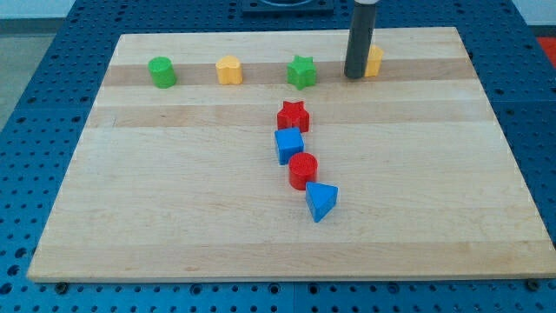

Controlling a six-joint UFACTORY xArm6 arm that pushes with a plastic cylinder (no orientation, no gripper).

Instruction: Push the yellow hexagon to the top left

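While touching yellow block point(374, 61), my tip point(355, 76) sits left; no writing.

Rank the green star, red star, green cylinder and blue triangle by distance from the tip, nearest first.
From my tip, near the view's top right:
1. Green star, just to its left in the top row.
2. Red star, below-left, heading the middle column.
3. Blue triangle, at the column's bottom.
4. Green cylinder, far left of the top row.

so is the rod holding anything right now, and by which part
Nothing is held; the rod cannot grip. My tip stands against the view's left side of a partly hidden yellow block, whose shape cannot be told.
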